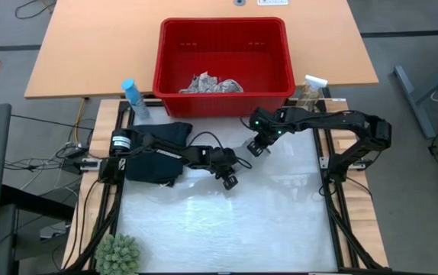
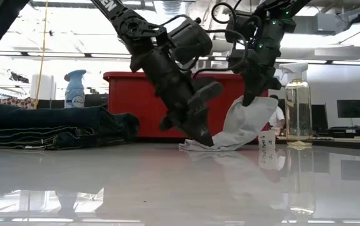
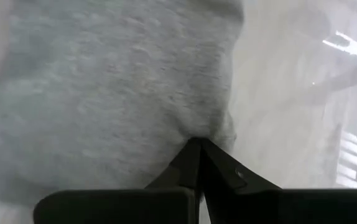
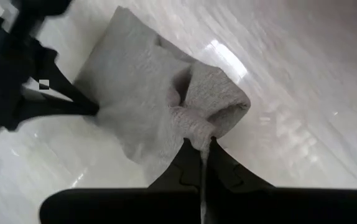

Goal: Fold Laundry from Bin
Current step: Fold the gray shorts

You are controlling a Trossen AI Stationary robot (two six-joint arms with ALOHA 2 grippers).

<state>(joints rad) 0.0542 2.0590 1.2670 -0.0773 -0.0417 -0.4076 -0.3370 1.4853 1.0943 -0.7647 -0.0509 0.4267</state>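
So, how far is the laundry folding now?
Done, it seems: the dark trousers lie folded at the table's left. In hand: both the left hand and right hand are shut on the small grey cloth, one edge lifted. Left: the leaf-print cloth waits in the red bin.

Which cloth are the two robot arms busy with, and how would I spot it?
Start at the big red bin at the table's far edge. Just in front of it the left hand and right hand each pinch the small plain grey cloth. Unlike the dark trousers alongside and the leaf-print cloth inside the bin, it is pale and unpatterned.
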